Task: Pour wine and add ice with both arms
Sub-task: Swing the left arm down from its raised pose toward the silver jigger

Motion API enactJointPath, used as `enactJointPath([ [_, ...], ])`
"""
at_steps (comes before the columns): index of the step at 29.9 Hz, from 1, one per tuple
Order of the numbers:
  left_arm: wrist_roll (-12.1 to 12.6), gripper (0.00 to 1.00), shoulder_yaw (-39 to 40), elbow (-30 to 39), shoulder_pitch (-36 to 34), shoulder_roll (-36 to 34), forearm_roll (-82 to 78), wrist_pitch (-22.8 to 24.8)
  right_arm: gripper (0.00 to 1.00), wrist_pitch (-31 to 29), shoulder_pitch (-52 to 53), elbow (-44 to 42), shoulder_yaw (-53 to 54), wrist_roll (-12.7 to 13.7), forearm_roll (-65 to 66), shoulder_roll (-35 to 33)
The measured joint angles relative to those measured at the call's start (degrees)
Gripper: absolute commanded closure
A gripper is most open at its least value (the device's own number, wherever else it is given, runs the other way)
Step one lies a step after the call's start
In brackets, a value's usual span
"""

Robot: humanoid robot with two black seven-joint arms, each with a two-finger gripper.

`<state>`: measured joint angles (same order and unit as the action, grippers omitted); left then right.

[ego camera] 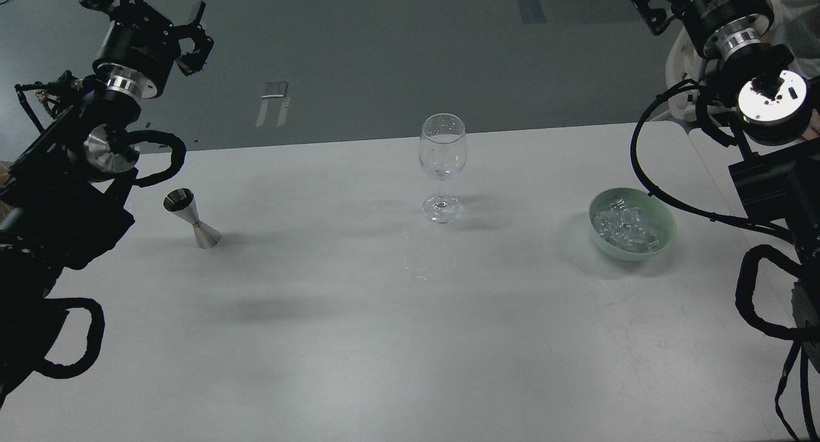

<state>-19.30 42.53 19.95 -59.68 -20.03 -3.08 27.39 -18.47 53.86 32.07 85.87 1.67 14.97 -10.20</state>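
A clear stemmed wine glass (pixel 442 166) stands upright near the middle of the white table (pixel 359 339), and no wine shows in it. The ice (pixel 624 227) is a heap of clear cubes in a pale green bowl (pixel 660 234) at the right. A steel jigger (pixel 192 218) stands at the left; its contents are hidden, so the wine is out of view. My left gripper (pixel 197 40) hangs high at the upper left, open and holding nothing, well above the jigger. My right gripper (pixel 650 9) is high at the upper right, dark and partly cut off.
Both arms with looped black cables fill the left and right edges of the view. The table's far edge runs just behind the glass, with grey floor beyond. A pale object (pixel 682 64) sits behind the right arm.
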Motion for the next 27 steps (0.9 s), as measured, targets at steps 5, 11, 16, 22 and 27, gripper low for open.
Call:
enactJointPath([
  [5,0.0,0.01,0.1,0.3,-0.1,0.2,0.0,0.0,0.0,0.0,-0.1,0.2,0.0,0.0,0.0,-0.1],
  [11,-0.1,0.01,0.0,0.4,-0.7,0.3,0.0,0.4,0.0,0.0,-0.3,0.3,0.1,0.2,0.0,-0.4],
  [16,-1.1,0.01,0.0,0.4,-0.7,0.5,0.0,0.6,0.0,-0.4,-0.3,0.7,0.2,0.5,-0.5,-0.8],
  [22,-3.4,0.01,0.1,0.4,-1.1,0.8,0.0,0.6,0.0,-0.5,-0.5,1.1,0.1,0.3,-0.6,-0.9],
  [27,-3.6,0.01,0.3,0.4,-2.1,1.0,0.1,0.6,0.0,-0.5,-0.2,1.3,0.1,0.3,-0.6,-0.8],
])
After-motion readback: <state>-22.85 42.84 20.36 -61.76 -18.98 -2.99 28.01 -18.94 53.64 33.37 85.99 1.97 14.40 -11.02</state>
